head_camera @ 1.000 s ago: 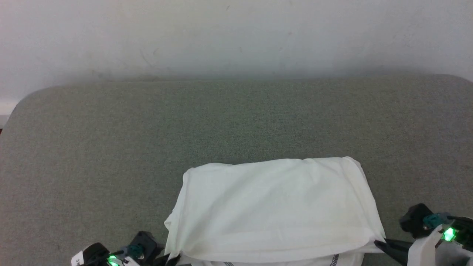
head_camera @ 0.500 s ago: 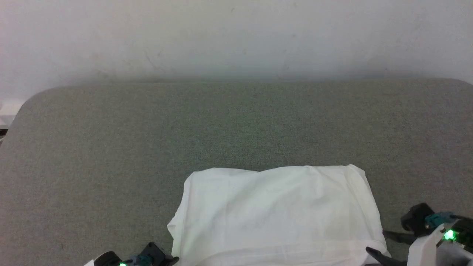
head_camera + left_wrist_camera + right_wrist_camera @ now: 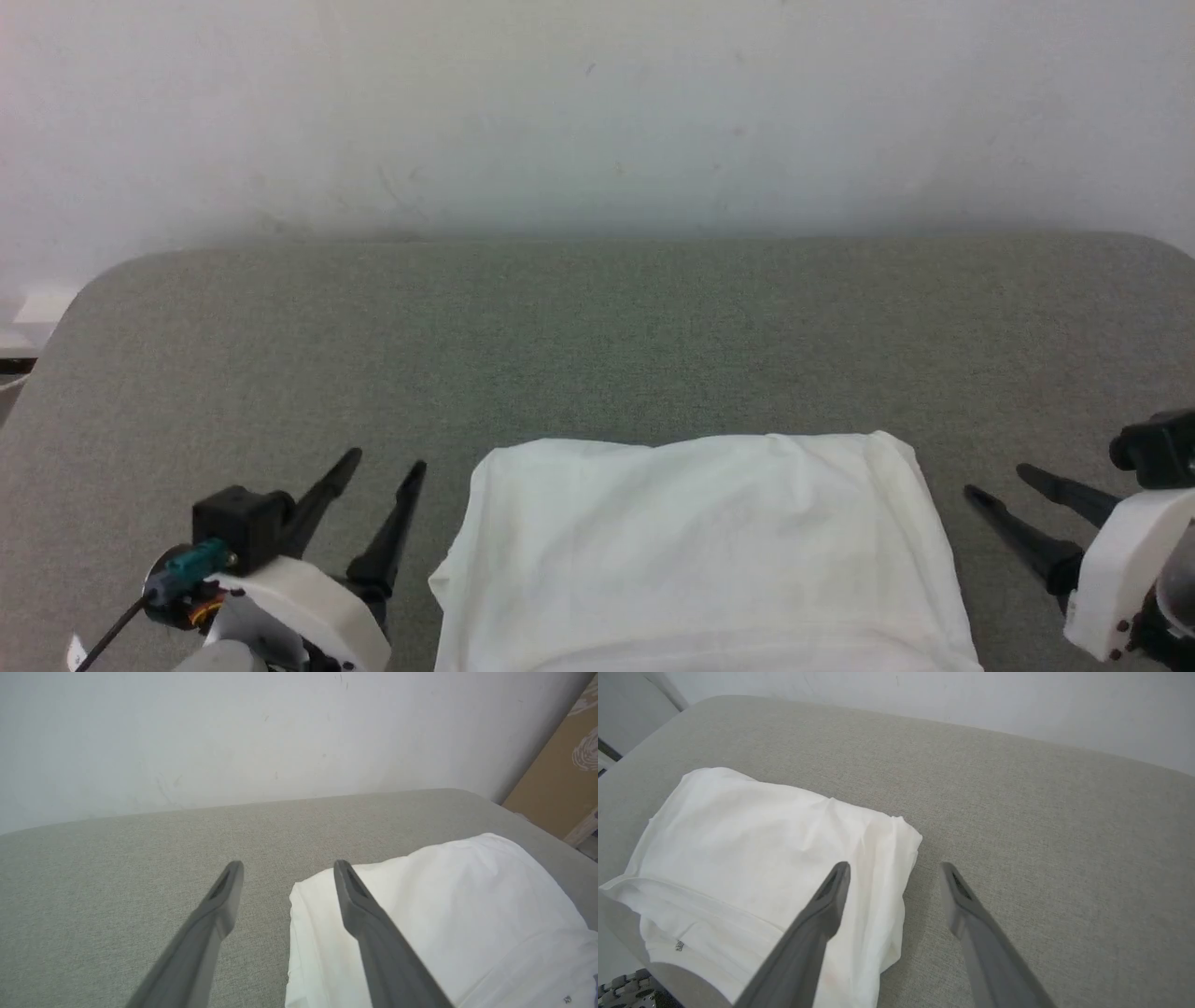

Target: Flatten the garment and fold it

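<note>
While both arms hang raised at the near edge, the left gripper [image 3: 386,461], two long dark fingers on a pale wrist, has its jaws spread wide and empty. It sits just beside the left edge of the thin white folded garment [image 3: 700,551] without touching it. The right gripper [image 3: 997,480] is near the cloth's right edge, jaws equally wide and empty. The garment is a lightly creased rough rectangle, and its near end is cut off by the bottom of the head view. It lies on a grey-green woven-fabric table [image 3: 597,327] with rounded far corners. Behind it stands a plain off-white wall [image 3: 597,112], faintly scuffed. The left wrist view shows a brown board-like panel [image 3: 560,774] past the table's right end.
</note>
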Controlling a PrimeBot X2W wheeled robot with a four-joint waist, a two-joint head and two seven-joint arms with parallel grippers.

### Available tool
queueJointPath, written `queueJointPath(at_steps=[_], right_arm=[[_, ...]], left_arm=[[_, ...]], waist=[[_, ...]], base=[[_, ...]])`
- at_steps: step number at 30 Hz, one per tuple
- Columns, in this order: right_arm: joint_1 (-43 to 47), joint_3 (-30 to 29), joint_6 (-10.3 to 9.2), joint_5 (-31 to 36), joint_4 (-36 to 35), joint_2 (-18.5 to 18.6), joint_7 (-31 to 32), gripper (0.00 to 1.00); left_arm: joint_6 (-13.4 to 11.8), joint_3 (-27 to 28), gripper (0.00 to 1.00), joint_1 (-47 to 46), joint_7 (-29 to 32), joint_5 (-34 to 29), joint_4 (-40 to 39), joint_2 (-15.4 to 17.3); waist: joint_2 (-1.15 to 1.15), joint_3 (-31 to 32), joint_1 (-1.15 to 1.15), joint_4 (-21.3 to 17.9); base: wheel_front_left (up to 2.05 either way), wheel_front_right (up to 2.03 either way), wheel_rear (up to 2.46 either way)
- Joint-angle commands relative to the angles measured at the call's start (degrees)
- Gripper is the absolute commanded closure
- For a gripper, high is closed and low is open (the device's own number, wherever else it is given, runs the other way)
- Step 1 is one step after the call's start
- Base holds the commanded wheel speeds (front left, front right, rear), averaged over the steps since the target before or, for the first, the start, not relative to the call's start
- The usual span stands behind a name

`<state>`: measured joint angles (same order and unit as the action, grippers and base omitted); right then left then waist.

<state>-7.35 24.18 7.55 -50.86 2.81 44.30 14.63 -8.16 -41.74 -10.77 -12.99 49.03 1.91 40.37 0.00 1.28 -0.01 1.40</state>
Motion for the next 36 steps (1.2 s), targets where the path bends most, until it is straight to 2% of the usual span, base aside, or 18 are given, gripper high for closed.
queueJointPath(at_steps=[1, 4, 7, 11, 14, 18, 26, 27, 29, 36], right_arm=[[1.54, -1.81, -0.06, 2.34, 1.64, -3.26, 0.61, 0.00], [3.24, -6.35, -0.06, 5.97, 5.27, -9.63, 2.67, 0.00], [4.44, -11.24, -0.06, 9.41, 8.62, -15.63, 4.64, 0.00], [5.59, -15.27, -0.06, 12.57, 10.47, -21.77, 6.95, 0.00], [5.96, -17.43, -0.06, 13.83, 11.46, -24.80, 8.25, 0.00], [5.63, -18.42, -0.06, 14.19, 12.89, -27.89, 9.82, 0.00], [5.36, -16.47, -0.06, 14.57, 17.63, -30.83, 10.97, 0.00], [5.30, -16.30, -0.06, 14.55, 18.31, -31.19, 10.91, 0.05], [5.18, -16.07, -0.06, 14.17, 19.44, -31.86, 10.66, 1.00], [4.13, -16.23, -0.06, 14.74, 19.80, -30.91, 6.39, 1.00]], left_arm=[[-1.90, 2.25, 0.00, 1.28, -1.17, 0.37, 0.35, -1.98], [-3.88, 6.00, 0.00, 2.68, -1.90, -1.19, 1.09, -5.38], [-5.49, 12.00, 0.00, 4.57, -1.97, -5.52, 0.58, -9.95], [-5.82, 20.13, 0.00, 8.69, -1.99, -12.24, -0.44, -15.79], [-4.38, 24.14, 0.00, 10.63, -1.99, -17.02, -0.19, -18.76], [-1.30, 27.60, 0.00, 10.99, -2.00, -22.71, 0.60, -21.02], [2.86, 30.93, 0.00, 10.56, -2.00, -28.61, 2.66, -24.66], [3.28, 31.29, 0.00, 10.61, -2.00, -29.08, 2.84, -25.16], [4.14, 31.82, 0.00, 10.73, -2.00, -29.91, 3.42, -26.10], [5.98, 33.78, 0.00, 11.28, -2.00, -32.01, 5.11, -28.04]], waist=[[0.00, -0.33, 0.01, 0.22], [0.00, -1.08, 0.01, 0.49], [0.00, -1.82, 0.01, 0.87], [0.00, -2.85, 0.01, 1.36], [0.00, -3.89, 0.01, 1.87], [0.00, -5.13, 0.01, 2.59], [0.00, -7.14, 0.01, 3.66], [0.00, -7.33, 0.01, 3.70], [0.00, -7.55, 0.01, 3.74], [0.00, -5.75, 0.01, 2.78]], base=[[0.00, 0.00, 0.00], [0.00, 0.00, 0.00], [0.00, 0.00, 0.00], [0.00, 0.00, 0.00], [0.00, 0.00, 0.00], [0.00, 0.00, 0.00], [0.00, 0.00, 0.00], [0.00, 0.00, 0.00], [0.00, 0.00, 0.00], [0.00, 0.00, 0.00]])
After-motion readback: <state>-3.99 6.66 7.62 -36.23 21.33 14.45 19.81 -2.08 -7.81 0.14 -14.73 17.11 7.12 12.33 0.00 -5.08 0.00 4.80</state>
